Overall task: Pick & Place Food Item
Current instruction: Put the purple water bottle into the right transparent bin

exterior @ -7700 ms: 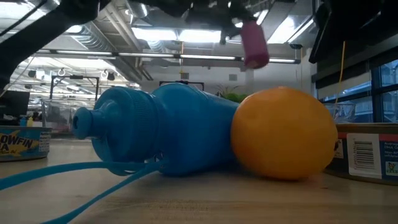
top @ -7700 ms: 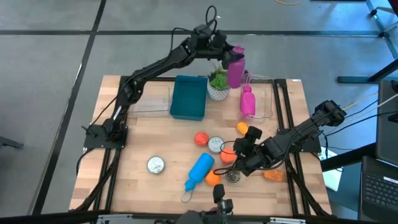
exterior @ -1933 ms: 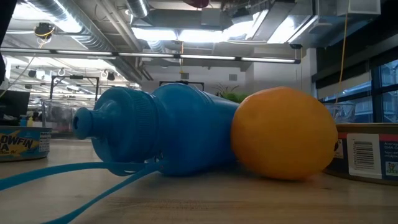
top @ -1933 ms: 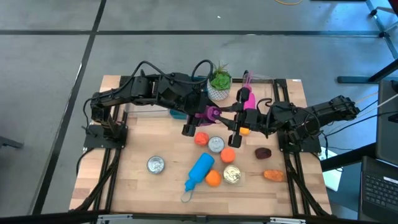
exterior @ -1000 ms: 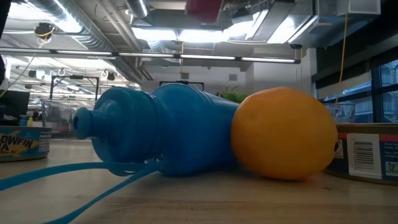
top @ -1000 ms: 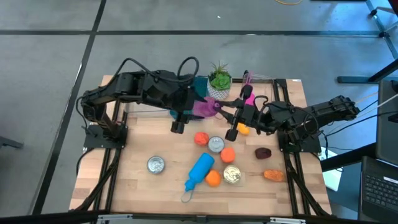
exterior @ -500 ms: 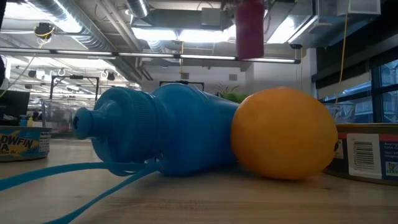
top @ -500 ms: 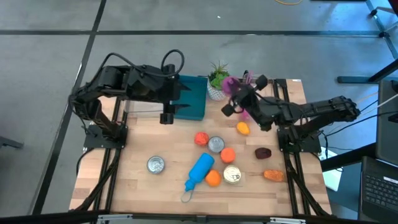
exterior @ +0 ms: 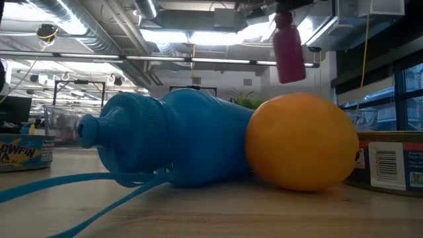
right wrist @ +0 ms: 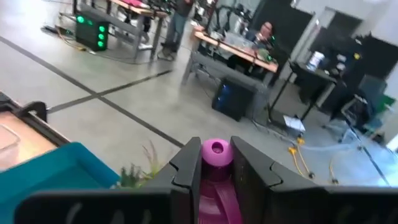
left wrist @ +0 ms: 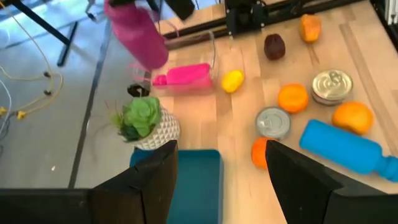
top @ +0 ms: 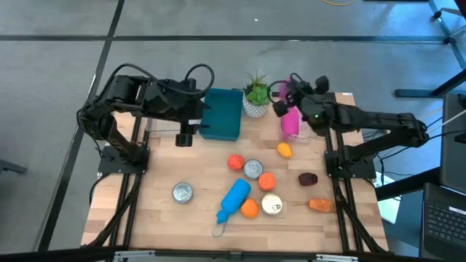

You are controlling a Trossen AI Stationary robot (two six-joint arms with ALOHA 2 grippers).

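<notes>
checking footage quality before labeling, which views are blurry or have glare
Low view: the blue bottle and orange fill the frame, ceiling lights glare behind, the purple bottle hangs soft above. Left wrist view: motion-smeared, the purple bottle streaked. Right wrist view: right gripper and room soft. High view: evenly lit.
</notes>
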